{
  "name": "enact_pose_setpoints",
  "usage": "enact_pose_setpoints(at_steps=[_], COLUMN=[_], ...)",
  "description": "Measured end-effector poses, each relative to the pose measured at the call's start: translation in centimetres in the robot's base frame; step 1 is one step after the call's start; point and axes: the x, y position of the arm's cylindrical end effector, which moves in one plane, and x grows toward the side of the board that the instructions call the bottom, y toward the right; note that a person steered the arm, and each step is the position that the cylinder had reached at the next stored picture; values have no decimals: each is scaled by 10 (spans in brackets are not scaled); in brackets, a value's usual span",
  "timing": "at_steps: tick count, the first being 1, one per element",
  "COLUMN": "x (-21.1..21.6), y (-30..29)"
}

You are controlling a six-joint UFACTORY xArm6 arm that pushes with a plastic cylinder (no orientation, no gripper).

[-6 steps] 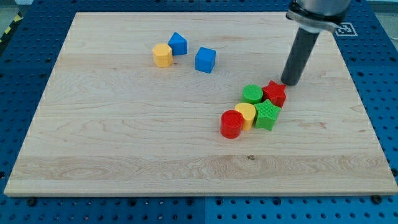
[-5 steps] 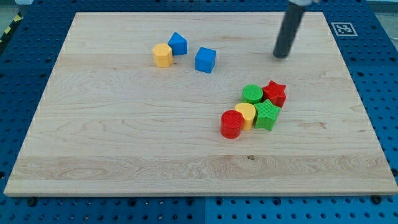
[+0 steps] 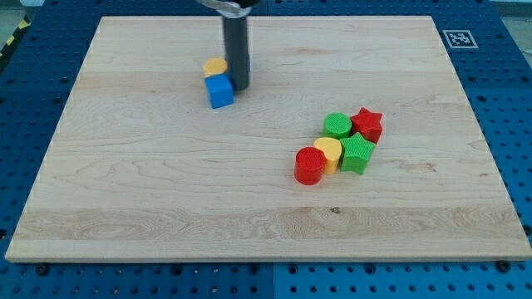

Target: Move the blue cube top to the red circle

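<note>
The blue cube (image 3: 219,91) lies in the upper left part of the wooden board (image 3: 166,191). My tip (image 3: 238,87) stands right against the cube's right side. The red circle (image 3: 309,165) lies well away toward the view's lower right, at the left end of a cluster of blocks. A yellow block (image 3: 215,66) sits just above the blue cube, partly hidden by the rod. The second blue block seen earlier barely shows; the rod covers most of that spot.
Next to the red circle lie a yellow block (image 3: 328,152), a green star-like block (image 3: 358,154), a green circle (image 3: 337,125) and a red star (image 3: 367,124), all touching or nearly so.
The rod swept from the upper right to the upper left. The blue cube has slid left and slightly down, next to the yellow block. The other blue block is now mostly out of sight.
</note>
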Motion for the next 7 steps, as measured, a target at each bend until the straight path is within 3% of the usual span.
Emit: enact_pose_setpoints(at_steps=[1,2,3,4,5,6,7], x=[28,43,29,74,106,103,103], y=[-41,-44,-97,-119,-38,21,-54])
